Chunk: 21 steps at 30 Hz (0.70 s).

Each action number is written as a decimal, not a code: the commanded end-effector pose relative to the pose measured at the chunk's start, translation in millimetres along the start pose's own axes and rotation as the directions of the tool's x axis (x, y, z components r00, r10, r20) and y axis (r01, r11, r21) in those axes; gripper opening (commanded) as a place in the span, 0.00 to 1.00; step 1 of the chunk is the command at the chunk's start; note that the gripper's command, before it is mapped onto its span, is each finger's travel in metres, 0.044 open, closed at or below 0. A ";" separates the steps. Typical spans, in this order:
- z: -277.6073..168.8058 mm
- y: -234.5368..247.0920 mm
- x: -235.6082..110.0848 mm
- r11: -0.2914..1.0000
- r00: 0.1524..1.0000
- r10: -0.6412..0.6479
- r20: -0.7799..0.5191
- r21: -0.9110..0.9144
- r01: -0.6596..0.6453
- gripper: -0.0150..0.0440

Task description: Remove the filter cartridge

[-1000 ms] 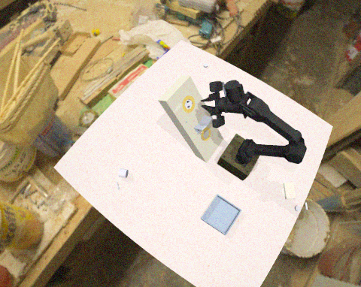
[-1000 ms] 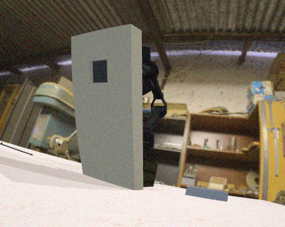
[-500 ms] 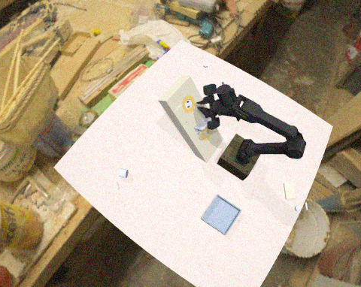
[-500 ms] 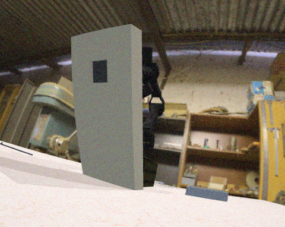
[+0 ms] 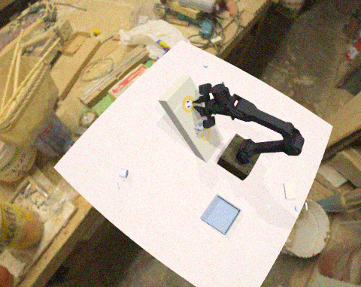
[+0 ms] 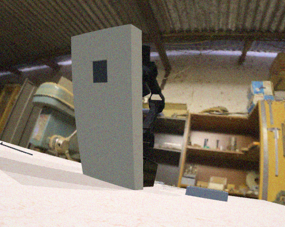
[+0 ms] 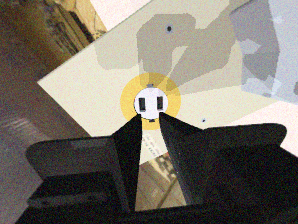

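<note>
Top view: the arm is reaching from its dark base block (image 5: 230, 165) toward the upright panel (image 5: 177, 109), and the gripper (image 5: 197, 104) is standing just in front of the white filter cartridge (image 5: 188, 104), which is sitting in a yellow ring high on the panel's face. The cartridge is lying straight ahead of the fingertips, along the line the arm is pointing. A second yellow ring (image 5: 205, 134) is showing lower on the same panel, nearer the base block. The blue tray (image 5: 220, 214) is lying well apart from the panel, on the far side of the base block.

Exterior view: only the panel's grey back (image 6: 110, 119) is facing the onlooker; the arm is showing as a dark strip behind its edge, and the cartridge is hidden.

Wrist view: the two fingers are standing narrowed, close together, with nothing between them. Their tips are reaching the lower rim of the cartridge (image 7: 151, 95); whether they are touching it cannot be told. The two slots are standing upright, side by side, and the finger spacing is appearing matched to them, so the coming move seems to be a straight push forward.
</note>
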<state>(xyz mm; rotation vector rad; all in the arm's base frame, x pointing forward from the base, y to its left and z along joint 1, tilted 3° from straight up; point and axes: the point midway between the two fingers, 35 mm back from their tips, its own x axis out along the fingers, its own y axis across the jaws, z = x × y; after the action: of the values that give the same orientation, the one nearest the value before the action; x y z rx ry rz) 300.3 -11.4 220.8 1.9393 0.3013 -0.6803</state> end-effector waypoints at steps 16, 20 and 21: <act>1.3 -3.5 27.9 1.000 1.000 -0.006 -0.002 -0.007 0.006 0.40; 1.4 -4.5 27.9 1.000 1.000 -0.006 -0.002 -0.007 0.006 0.40; 1.3 -4.6 27.9 1.000 1.000 -0.006 -0.002 -0.007 0.006 0.40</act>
<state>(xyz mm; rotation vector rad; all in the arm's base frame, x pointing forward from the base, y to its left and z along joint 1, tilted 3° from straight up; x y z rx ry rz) 320.3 -13.7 202.3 1.9380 0.3026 -0.6830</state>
